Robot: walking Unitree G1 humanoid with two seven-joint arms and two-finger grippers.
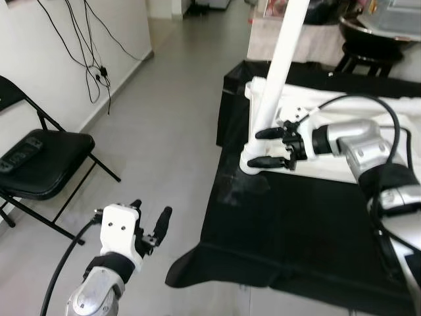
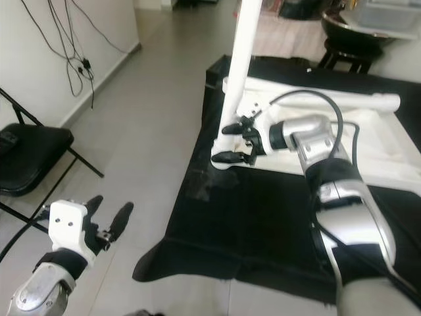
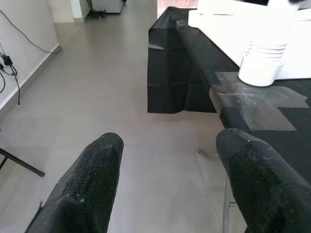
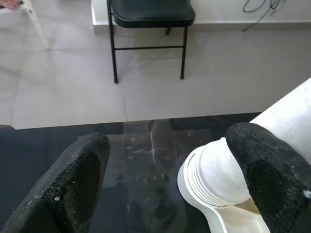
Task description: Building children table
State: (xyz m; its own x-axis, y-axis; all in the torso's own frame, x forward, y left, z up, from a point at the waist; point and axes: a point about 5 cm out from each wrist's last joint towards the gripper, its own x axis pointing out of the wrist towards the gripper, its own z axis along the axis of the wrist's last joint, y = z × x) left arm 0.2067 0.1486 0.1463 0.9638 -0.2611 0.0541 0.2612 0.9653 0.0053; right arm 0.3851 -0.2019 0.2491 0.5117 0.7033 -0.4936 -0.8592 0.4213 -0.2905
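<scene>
So the white tabletop point(image 1: 368, 168) lies flat on the black-covered counter point(image 1: 276, 243), and one white leg point(image 1: 279, 62) stands up out of its near corner, leaning a bit away from the wall side. The right tool point(image 1: 272, 147) sits at the base of that leg, fingers spread wide on either side of the ribbed collar point(image 4: 218, 172); from the wrist view one finger looks just beside the leg, the other well off, so it's not gripping anything yet. My guess is the step is seating or twisting that leg into its socket. To do it right I'd close on the leg just above the collar, not on the threads, square the leg up before turning, and keep the push straight down so the top doesn't skid on the cloth. The left tool point(image 1: 152, 227) hangs open over the floor near the black chair point(image 1: 39, 164), holding nothing; it could come steady the top.
</scene>
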